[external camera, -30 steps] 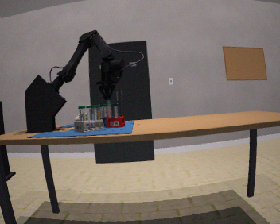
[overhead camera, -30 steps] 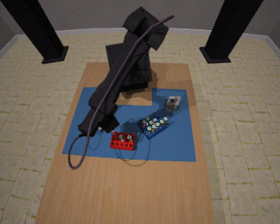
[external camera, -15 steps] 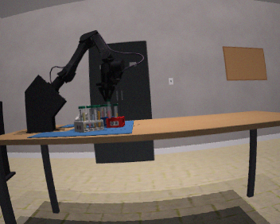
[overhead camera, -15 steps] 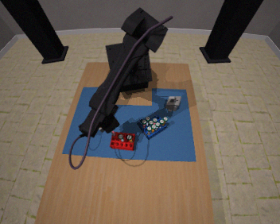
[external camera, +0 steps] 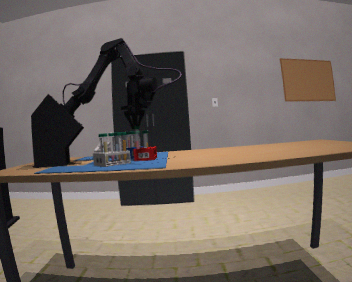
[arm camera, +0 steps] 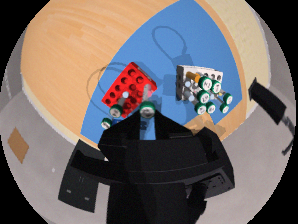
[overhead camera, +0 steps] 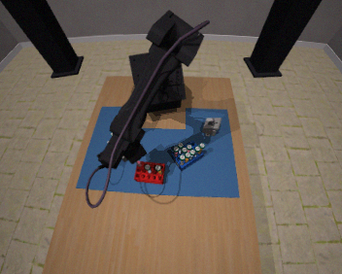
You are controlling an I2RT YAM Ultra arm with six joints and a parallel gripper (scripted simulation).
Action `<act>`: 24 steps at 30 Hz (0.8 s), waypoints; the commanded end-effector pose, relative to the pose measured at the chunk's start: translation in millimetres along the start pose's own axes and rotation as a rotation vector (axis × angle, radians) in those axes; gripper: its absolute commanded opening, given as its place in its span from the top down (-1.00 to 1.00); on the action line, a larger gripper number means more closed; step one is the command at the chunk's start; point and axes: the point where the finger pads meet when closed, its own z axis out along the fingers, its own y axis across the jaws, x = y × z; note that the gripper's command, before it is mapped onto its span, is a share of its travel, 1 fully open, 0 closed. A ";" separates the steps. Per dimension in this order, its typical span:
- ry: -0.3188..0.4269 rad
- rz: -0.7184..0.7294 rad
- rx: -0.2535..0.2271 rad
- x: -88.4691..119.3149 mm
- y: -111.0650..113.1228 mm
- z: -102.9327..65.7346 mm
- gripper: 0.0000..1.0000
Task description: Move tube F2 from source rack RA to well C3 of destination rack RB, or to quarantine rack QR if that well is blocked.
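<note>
Wooden surface (overhead camera: pixel 158 228) (external camera: pixel 268 153) (arm camera: pixel 55 50) bears a blue mat (overhead camera: pixel 212 180) (external camera: pixel 73 167) (arm camera: pixel 150 42); floor (overhead camera: pixel 304 146) (external camera: pixel 138 230) paved, wall (overhead camera: pixel 222 19) (external camera: pixel 238 50) grey. Fingers (external camera: pixel 136 128) nearly closed, gripping a green-capped tube (external camera: pixel 137 131) (arm camera: pixel 147 108).

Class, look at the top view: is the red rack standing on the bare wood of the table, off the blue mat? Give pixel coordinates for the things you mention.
No, the red rack (overhead camera: pixel 143 179) (external camera: pixel 153 150) (arm camera: pixel 120 92) has blue mat (overhead camera: pixel 207 180) (external camera: pixel 63 169) (arm camera: pixel 192 25) around it.

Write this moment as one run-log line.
gripper: shut on green-capped tube | tube label: unreadable | red rack: beneath or beside tube | tube seated: cannot tell | white rack: holds several tubes
</note>
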 end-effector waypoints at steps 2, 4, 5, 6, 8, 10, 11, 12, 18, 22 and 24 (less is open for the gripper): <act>-0.038 0.005 0.008 -8.1 -3.6 -2.0 1.00; -0.018 0.015 0.018 -3.3 -8.4 4.1 1.00; -0.010 0.018 0.021 -1.6 -9.8 6.7 1.00; -0.007 0.017 0.021 -0.9 -9.5 7.7 1.00; -0.020 0.002 0.009 -4.8 -2.5 5.4 1.00; -0.017 0.003 0.010 -2.4 -3.7 6.6 1.00; -0.008 0.010 0.016 0.0 -7.1 9.5 1.00; -0.003 0.012 0.019 0.7 -8.2 11.4 1.00; -0.021 0.005 0.010 -3.6 -4.3 9.0 1.00; -0.011 0.005 0.012 -1.3 -4.6 13.6 1.00; -0.020 0.008 0.012 -5.1 -4.8 12.9 1.00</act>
